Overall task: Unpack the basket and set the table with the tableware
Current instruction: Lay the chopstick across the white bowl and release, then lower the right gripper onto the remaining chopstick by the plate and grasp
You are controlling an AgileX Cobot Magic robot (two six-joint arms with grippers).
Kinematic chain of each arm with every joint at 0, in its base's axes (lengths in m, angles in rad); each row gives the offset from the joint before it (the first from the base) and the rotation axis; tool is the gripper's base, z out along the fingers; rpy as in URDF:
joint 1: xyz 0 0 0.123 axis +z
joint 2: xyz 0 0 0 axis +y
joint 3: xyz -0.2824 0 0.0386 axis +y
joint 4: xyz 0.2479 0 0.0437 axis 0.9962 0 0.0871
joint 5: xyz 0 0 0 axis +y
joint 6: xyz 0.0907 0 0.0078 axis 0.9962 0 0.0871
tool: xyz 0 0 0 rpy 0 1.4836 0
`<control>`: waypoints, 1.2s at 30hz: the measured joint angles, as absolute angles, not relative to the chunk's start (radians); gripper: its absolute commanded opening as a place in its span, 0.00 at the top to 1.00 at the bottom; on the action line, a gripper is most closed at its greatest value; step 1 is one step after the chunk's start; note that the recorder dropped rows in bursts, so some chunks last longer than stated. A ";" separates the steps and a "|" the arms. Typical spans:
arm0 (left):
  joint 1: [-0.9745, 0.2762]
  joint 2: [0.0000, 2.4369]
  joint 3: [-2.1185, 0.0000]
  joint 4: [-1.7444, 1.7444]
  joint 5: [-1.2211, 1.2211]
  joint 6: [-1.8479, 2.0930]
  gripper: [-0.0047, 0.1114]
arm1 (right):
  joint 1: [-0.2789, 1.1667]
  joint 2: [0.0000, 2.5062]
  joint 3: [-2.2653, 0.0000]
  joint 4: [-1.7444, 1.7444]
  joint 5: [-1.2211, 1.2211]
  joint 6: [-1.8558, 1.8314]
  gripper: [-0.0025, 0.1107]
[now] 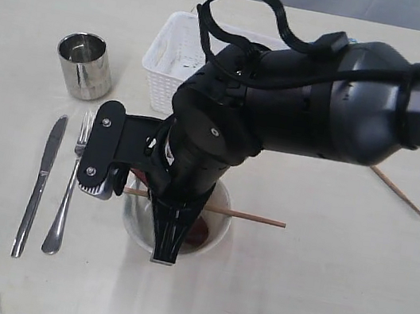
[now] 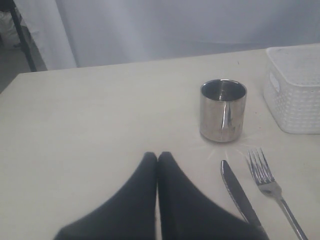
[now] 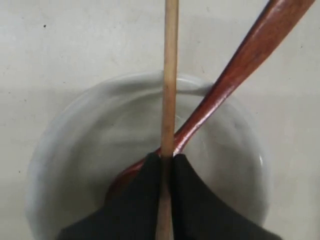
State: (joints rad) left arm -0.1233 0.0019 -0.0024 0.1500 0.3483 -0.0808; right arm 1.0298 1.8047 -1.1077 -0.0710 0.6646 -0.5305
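Cup [image 1: 85, 65], knife [image 1: 40, 185], fork [image 1: 70, 182], bowl [image 1: 132, 226] with spoon [image 3: 240, 70] are out; right claw [image 3: 167, 160] clamps one chopstick [image 3: 170, 75] across bowl, second chopstick [image 1: 399, 193] unplaced; left claw [image 2: 157, 157] together, empty.

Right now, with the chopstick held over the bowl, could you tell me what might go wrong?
The right end effector pinches the chopstick off-centre, so it may pivot or slip. It crosses the spoon resting in the bowl; lowering could knock the spoon out or tip the bowl.
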 measured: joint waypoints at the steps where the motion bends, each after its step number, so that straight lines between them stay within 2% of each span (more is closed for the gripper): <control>1: -0.123 0.002 -0.002 0.150 0.348 -0.081 0.96 | 1.032 1.805 -1.108 -0.066 0.666 -0.530 0.98; 16: -0.123 0.002 -0.002 0.150 0.348 -0.081 0.96 | 1.059 1.805 -1.112 -0.031 0.709 -0.556 0.98; 17: -0.123 0.002 -0.002 0.150 0.348 -0.081 0.96 | 1.059 1.805 -1.112 -0.031 0.709 -0.558 0.95; 19: -0.123 0.002 -0.002 0.150 0.348 -0.081 0.96 | 1.059 1.805 -1.112 -0.031 0.709 -0.560 0.80; 20: -0.123 0.002 -0.002 0.150 0.348 -0.081 0.96 | 1.059 1.805 -1.112 -0.031 0.711 -0.560 0.69; 21: -0.123 0.002 -0.002 0.150 0.348 -0.081 0.96 | 1.059 1.807 -1.112 -0.027 0.726 -0.560 0.66; 28: -0.123 0.002 -0.002 0.150 0.348 -0.081 0.96 | 1.057 1.764 -1.157 -0.069 0.772 -0.509 0.64; 33: -0.123 0.002 -0.002 0.150 0.348 -0.081 0.96 | 0.932 1.609 -1.205 -0.088 0.804 -0.444 0.64; 36: -0.123 0.002 -0.002 0.150 0.348 -0.081 0.96 | 0.746 1.559 -1.206 -0.094 0.806 -0.402 0.64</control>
